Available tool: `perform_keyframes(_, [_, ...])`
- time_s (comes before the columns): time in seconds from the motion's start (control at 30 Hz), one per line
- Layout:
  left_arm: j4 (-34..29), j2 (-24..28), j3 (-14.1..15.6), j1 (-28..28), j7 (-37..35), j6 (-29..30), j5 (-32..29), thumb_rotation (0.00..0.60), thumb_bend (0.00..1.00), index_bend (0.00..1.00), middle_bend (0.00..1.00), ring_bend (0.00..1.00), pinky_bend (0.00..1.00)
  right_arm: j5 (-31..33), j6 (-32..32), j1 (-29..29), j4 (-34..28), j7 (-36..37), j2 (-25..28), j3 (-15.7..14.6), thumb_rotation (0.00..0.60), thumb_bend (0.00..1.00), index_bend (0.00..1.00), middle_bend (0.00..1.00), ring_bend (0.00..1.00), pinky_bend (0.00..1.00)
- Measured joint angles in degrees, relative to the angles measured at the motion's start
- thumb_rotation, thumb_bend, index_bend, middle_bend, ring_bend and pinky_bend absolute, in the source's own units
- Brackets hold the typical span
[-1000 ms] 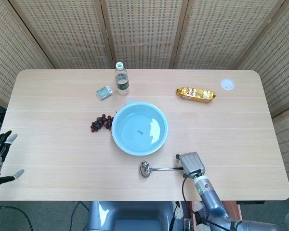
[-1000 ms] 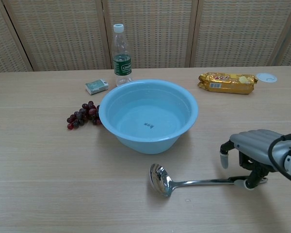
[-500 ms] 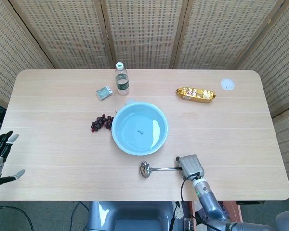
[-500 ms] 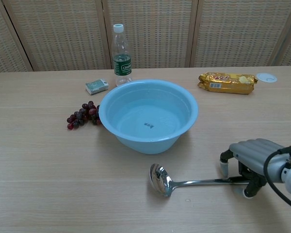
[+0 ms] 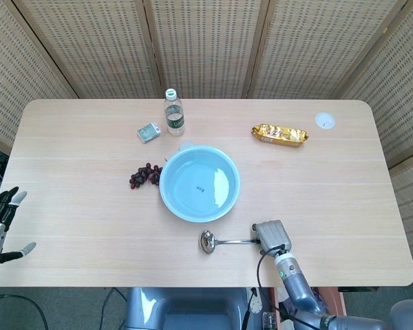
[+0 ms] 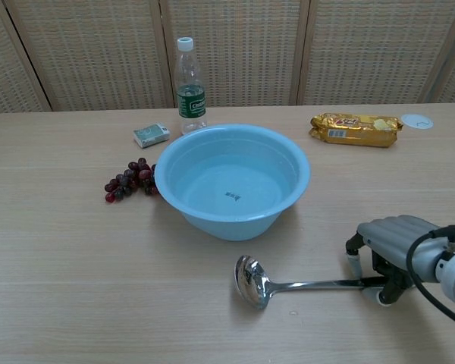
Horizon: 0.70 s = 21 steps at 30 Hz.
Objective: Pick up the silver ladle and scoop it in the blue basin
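Silver ladle [image 6: 288, 284] flat on desk [image 6: 76, 258] | right hand [image 6: 390, 243] curled over handle end, grip unconfirmed | close firmly before lifting toward blue basin [image 6: 232, 180] | left hand [image 5: 0, 213] wide, idle

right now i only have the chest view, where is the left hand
Observer: The left hand shows only in the head view, over the table's left edge, fingers apart, holding nothing.
Operator: and from above, does the right hand cover the ladle handle end
Observer: Yes. From above the right hand sits over the handle end of the silver ladle; only the bowl and part of the handle show.
Operator: is the ladle clear of the basin from above
Observer: Yes. The head view shows a strip of bare table between the ladle bowl and the rim of the blue basin, so they are apart.
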Motion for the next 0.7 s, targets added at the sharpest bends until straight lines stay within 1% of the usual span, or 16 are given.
perform_keyframes(0.1, [0.0, 0.0, 0.0, 0.0, 0.0, -0.1, 0.0, 0.6, 0.0, 0.0, 0.0, 0.0, 0.0, 0.5, 0.2, 0.2, -0.2, -0.4, 0.2, 0.0, 0.6, 0.44, 0.66, 1.0, 0.99, 1.0])
perform_keyframes(0.2, [0.0, -0.1, 0.0, -0.1, 0.1, -0.1, 0.0, 0.6, 0.0, 0.0, 0.0, 0.0, 0.0, 0.5, 0.3, 0.3, -0.4, -0.3, 0.4, 0.0, 0.6, 0.51, 0.66, 1.0, 0.99, 1.0])
perform_keyframes(0.3, [0.0, -0.1, 0.0, 0.0, 0.2, -0.1, 0.0, 0.6, 0.0, 0.0, 0.0, 0.0, 0.0, 0.5, 0.3, 0.4, -0.7, -0.1, 0.7, -0.1, 0.6, 0.57, 0.69, 1.0, 0.99, 1.0])
perform_keyframes(0.43, [0.0, -0.1, 0.0, -0.1, 0.2, -0.2, 0.0, 0.6, 0.0, 0.0, 0.0, 0.0, 0.0, 0.2, 0.4, 0.3, -1.5, 0.8, 1.4, 0.0, 0.6, 0.68, 0.72, 1.0, 0.99, 1.0])
perform_keyframes(0.6, [0.0, 0.0, 0.0, -0.1, 0.1, -0.2, -0.1, 0.6, 0.0, 0.0, 0.0, 0.0, 0.0, -1.4, 0.1, 0.1, -3.4, 3.2, 3.8, -0.3, 0.6, 0.74, 0.78, 1.0, 1.0, 1.0])
perform_keyframes(0.7, [0.0, 0.0, 0.0, -0.1, -0.1, -0.2, -0.1, 0.6, 0.0, 0.0, 0.0, 0.0, 0.0, -3.5, 0.0, -0.1, -4.9, 5.6, 5.7, -0.5, 0.6, 0.75, 0.8, 1.0, 1.0, 1.0])
